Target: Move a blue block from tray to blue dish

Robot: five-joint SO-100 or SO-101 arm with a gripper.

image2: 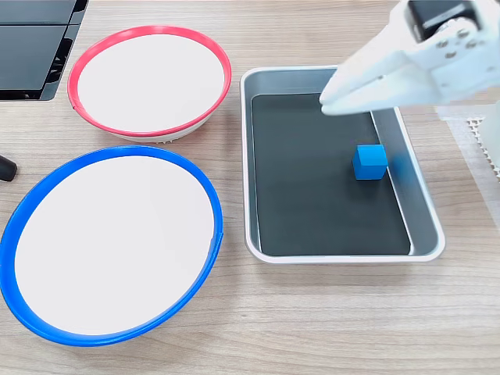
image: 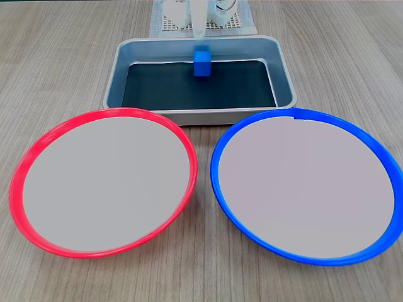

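The arm is made mostly of white plastic. In a fixed view, the gripper (image2: 328, 105) is seen as two long, smooth white fingers (image2: 375, 86) that taper to a narrow, blunt tip. Behind them a blocky white housing is fitted with a black part at its top, and a few small dark screw holes are set into its side. In the other fixed view, one slim, pale finger (image: 199, 22) is shown, blurred, with rounded white parts behind it.
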